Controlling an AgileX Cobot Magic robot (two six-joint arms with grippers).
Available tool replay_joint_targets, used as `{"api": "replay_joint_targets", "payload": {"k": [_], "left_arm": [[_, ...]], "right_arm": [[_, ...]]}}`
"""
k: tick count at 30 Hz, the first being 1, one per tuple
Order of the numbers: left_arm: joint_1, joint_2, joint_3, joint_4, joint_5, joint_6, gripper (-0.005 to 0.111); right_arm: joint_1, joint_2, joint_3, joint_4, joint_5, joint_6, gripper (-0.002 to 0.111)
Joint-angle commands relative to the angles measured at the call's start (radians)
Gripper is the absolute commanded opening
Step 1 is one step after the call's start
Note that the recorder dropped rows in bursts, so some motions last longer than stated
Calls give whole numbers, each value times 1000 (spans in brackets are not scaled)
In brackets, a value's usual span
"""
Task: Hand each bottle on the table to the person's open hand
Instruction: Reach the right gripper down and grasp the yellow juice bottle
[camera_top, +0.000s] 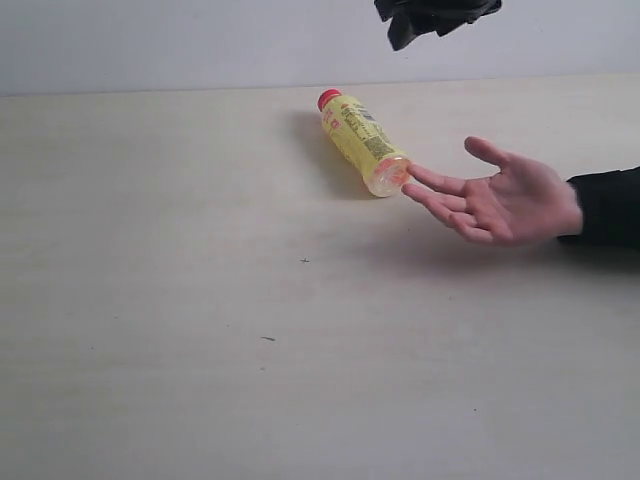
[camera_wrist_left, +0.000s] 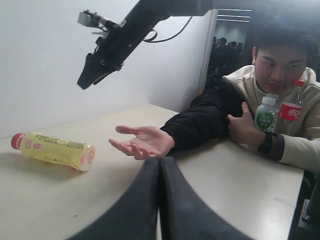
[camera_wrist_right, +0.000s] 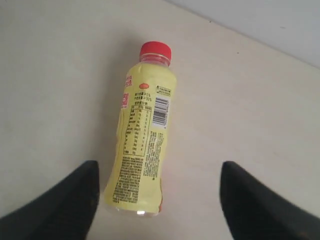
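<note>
yellow bottle (camera_top: 362, 142) lies on its side on the worktop (camera_top: 200, 300), base just beside the fingertips of the person's open hand (camera_top: 500, 195); right tool (camera_wrist_right: 159, 202) hangs above it, jaws wide, holding nothing; left tool (camera_wrist_left: 160, 200) pressed closed, empty

In the exterior view the top edge cut off all but the dark tip of the right pincer (camera_top: 415, 30), and the right edge cut the sleeve (camera_top: 605, 207). A folded arm (camera_wrist_left: 295, 150) hid the lower parts of the green-labelled bottle (camera_wrist_left: 265, 116) and red-labelled bottle (camera_wrist_left: 290, 109).
</note>
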Motion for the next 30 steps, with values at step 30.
{"api": "replay_joint_targets", "payload": {"k": [30], "left_arm": [[1,-5,2,5,-13,1,0]], "right_arm": [[71,528,-410,-43,75,-8,65]]}}
